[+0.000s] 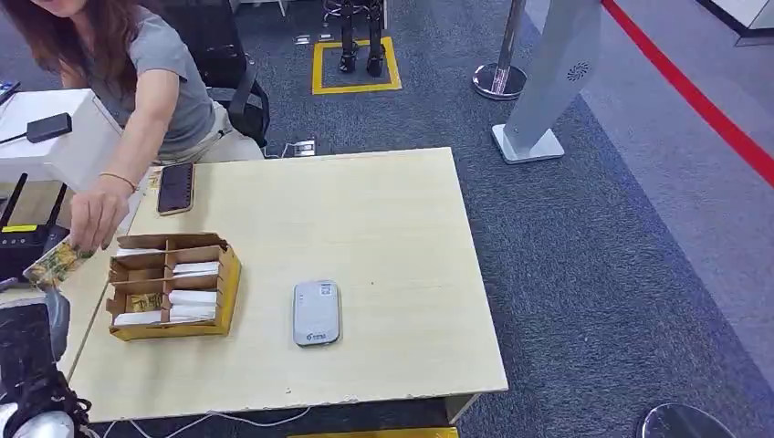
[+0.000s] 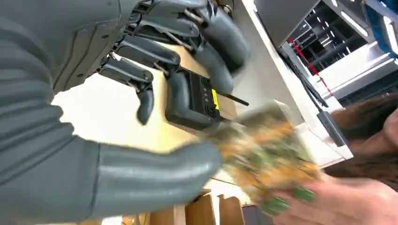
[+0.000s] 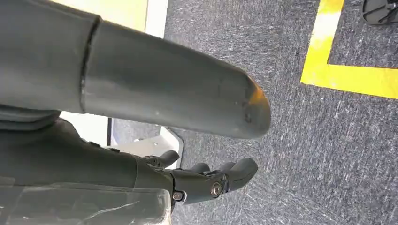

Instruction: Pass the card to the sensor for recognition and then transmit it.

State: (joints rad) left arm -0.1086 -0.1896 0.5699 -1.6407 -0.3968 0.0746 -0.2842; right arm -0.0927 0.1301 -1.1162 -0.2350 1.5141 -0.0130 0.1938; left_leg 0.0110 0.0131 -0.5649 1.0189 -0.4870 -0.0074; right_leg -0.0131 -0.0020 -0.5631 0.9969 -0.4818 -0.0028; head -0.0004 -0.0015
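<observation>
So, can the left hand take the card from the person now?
Probably yes: the left hand is open, with the card just off its thumb tip, gripped by the person's hand. Nothing lies between them.

I see a pale matt wood-look table (image 1: 383, 228) carrying a brown cardboard box (image 1: 172, 285) of white paper cards and a glossy silver-white plastic sensor (image 1: 316, 313). The floor (image 1: 593, 255) is rough grey carpet, and my left hand (image 2: 141, 93) looks smooth matt grey plastic.
</observation>
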